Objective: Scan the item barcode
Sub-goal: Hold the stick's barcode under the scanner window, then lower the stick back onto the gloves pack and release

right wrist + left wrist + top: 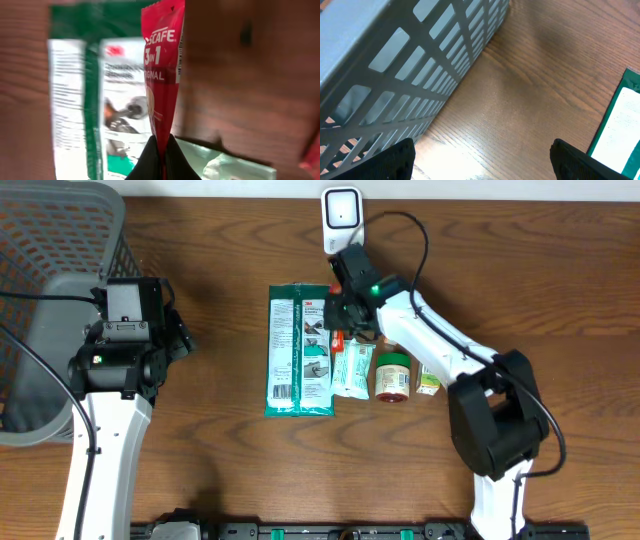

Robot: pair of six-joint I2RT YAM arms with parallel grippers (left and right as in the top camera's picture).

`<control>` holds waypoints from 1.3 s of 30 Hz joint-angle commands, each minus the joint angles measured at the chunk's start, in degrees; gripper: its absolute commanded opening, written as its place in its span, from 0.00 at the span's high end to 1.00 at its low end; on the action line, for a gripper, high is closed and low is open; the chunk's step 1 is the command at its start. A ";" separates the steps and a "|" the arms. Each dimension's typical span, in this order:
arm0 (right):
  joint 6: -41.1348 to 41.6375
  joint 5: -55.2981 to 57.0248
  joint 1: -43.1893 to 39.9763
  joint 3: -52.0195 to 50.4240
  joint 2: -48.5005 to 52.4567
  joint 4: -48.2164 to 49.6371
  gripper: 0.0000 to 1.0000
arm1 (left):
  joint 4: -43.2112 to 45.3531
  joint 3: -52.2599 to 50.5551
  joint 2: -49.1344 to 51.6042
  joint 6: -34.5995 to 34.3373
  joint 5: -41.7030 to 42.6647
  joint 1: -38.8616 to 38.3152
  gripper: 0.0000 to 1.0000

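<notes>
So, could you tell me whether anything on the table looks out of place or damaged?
Nothing looks spilled or damaged. The green pack, small packets and jar lie in a tidy row. One thing off it is the red sachet, pinched by its end in the right hand over the green pack's edge.

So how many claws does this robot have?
2. The left claw hangs open beside the grey basket. The right claw, nearer the scanner, is shut on a red Nescafe sachet by the green pack.
</notes>
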 commanded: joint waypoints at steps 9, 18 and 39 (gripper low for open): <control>-17.66 42.93 18.67 1.46 1.60 1.84 0.99 | -0.15 0.59 -0.20 0.50 -0.74 0.31 0.13; -25.92 57.70 24.76 1.46 9.07 5.62 0.99 | -0.15 0.59 -0.20 0.50 -0.74 0.31 0.13; -22.69 41.64 24.55 1.55 12.55 5.79 0.69 | -0.15 0.59 -0.20 0.50 -0.74 0.31 0.13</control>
